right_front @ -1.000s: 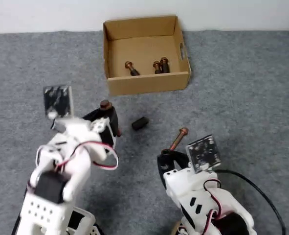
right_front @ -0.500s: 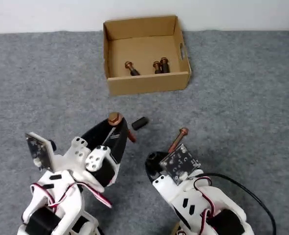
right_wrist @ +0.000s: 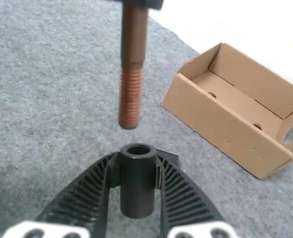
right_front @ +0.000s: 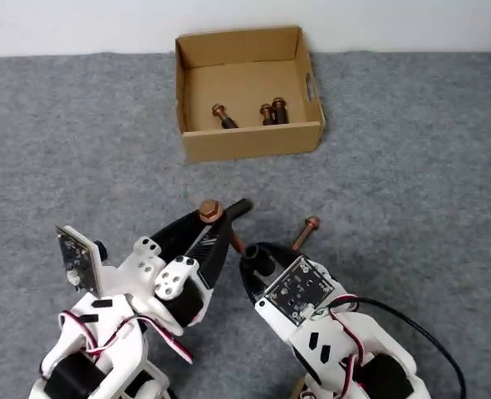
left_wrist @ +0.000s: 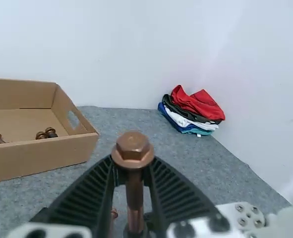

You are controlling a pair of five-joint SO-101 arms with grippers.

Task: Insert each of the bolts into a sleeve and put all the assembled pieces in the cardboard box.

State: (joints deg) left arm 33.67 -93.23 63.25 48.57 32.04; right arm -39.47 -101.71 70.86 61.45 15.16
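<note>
Left: the left gripper [left_wrist: 133,171] is clamped on the shank of a copper bolt [left_wrist: 132,148], hexagonal head uppermost, near the middle of the grey mat [right_front: 411,166]. A loose sleeve [right_front: 238,206] lies just beyond its tip.

Centre: the right gripper [right_wrist: 137,168] is closed around an upright black sleeve [right_wrist: 137,183]. The held bolt's threaded end hangs just above the open bore, apart from it.

Right: a second bolt [right_front: 303,233] lies on the mat beside the right gripper.

Far centre: the cardboard box [right_front: 249,141] holds three assembled pieces [right_front: 223,115].

The step in hand appears to be insertion. The next move likely calls for centring the thread over the bore, then lowering it along the sleeve's axis.
</note>
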